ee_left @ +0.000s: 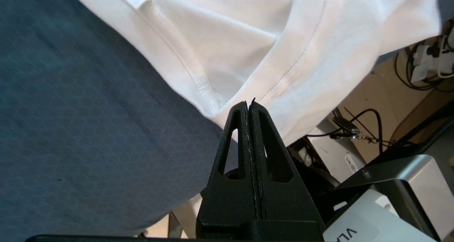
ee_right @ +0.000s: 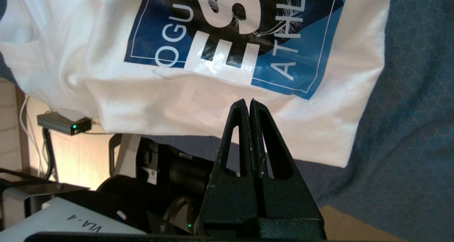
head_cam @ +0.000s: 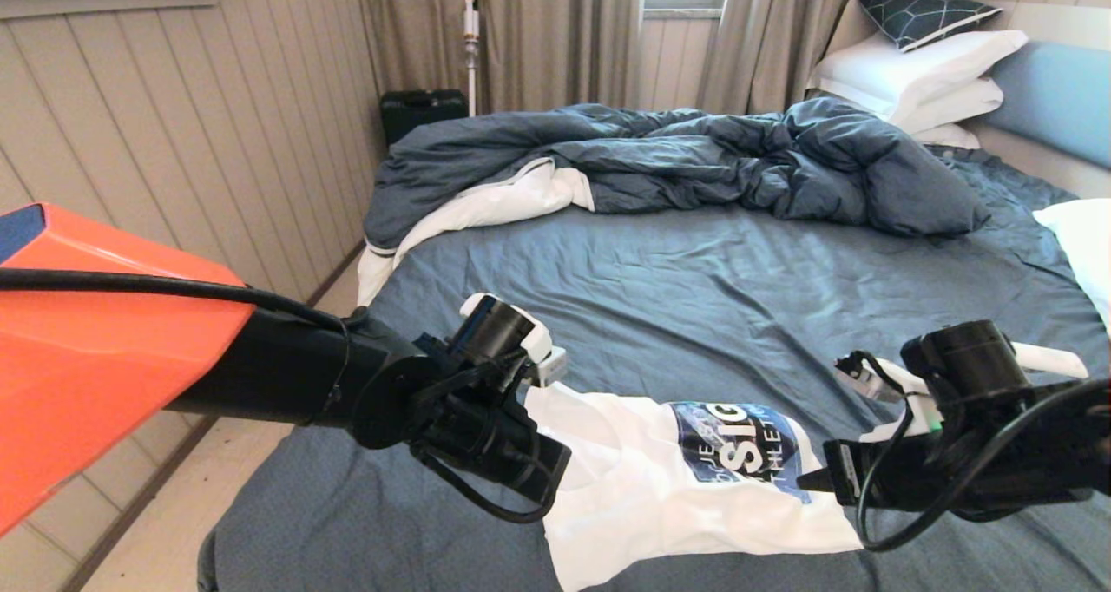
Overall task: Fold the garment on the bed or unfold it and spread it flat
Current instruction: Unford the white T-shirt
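The garment (head_cam: pixel 660 488) is a white shirt with a blue printed panel (head_cam: pixel 738 440). It lies loosely laid out lengthwise at the near edge of the bed (head_cam: pixel 694 297), on the slate-blue sheet. My left gripper (head_cam: pixel 555 486) hangs at the garment's left edge, shut; its tips (ee_left: pixel 248 104) sit just before a stitched fold (ee_left: pixel 198 82) with no cloth showing between them. At the garment's right edge, beside the print (ee_right: pixel 234 32), my right gripper (head_cam: pixel 807 479) is shut too, tips (ee_right: pixel 247 103) over white cloth and gripping nothing.
A rumpled dark blue duvet (head_cam: pixel 694 162) with white lining lies across the far half of the bed. White pillows (head_cam: pixel 911 80) are stacked at the headboard, far right. A panelled wall (head_cam: pixel 174 123) runs along the left. My own base (ee_left: pixel 390 185) stands below the near bed edge.
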Tool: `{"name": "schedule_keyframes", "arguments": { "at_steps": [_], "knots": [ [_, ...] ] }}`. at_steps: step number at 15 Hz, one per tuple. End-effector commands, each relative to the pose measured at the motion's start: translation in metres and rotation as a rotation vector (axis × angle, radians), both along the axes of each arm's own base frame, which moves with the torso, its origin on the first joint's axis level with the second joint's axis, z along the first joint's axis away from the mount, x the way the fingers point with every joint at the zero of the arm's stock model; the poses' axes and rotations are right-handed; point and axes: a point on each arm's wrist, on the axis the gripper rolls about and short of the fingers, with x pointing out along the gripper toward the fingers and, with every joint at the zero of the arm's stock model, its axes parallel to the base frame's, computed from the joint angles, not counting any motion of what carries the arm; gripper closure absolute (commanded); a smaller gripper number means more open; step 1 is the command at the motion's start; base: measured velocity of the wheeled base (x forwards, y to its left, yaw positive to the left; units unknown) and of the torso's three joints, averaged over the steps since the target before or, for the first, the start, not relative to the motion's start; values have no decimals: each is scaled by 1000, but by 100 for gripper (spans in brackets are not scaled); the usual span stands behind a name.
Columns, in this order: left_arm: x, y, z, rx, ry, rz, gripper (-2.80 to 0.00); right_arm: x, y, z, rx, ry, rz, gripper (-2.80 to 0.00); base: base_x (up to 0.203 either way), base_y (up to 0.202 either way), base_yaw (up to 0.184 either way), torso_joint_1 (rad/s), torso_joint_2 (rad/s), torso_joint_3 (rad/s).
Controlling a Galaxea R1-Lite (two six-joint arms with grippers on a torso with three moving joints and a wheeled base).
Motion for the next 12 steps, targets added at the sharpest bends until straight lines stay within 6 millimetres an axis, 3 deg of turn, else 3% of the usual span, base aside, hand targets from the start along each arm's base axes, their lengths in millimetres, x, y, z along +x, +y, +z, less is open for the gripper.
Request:
{"name": "schedule_keyframes", "arguments": {
  "at_steps": [1,7,12],
  "knots": [
    [-9,-11,-11,22,29,-31,0,-5,1,-6,-5,23,13,0,0,0,0,0,0,0],
    [-14,-25,-37,67,82,-47,0,11,7,-33,-22,123,39,0,0,0,0,0,0,0],
    [-4,-35,-42,57,68,-48,0,26,15,-53,-38,182,59,0,0,0,0,0,0,0]
  ]
}}
